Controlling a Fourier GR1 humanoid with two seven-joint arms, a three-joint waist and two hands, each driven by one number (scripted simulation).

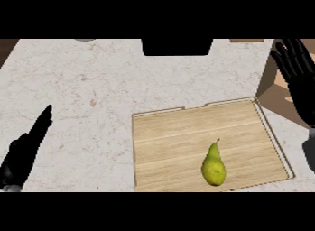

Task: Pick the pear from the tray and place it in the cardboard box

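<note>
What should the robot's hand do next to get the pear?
Probably bring the right hand down and left over the pear. The pear lies untouched on the wooden tray, and that hand is open, raised near the cardboard box, nearer than the left hand.

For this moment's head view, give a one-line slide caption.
Pear lies on the wooden tray; both hands, left and right, open, apart from it.

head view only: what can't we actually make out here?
- Cardboard box: cut off by the right edge and partly behind the right hand; its opening shows only in part.
- Dark object at the counter's far edge: cut off at the top, cannot be identified.
- Tray: near rim cut off below.
- Left hand: seen edge-on, wrist cut off.
- Pear: underside hidden.
</note>
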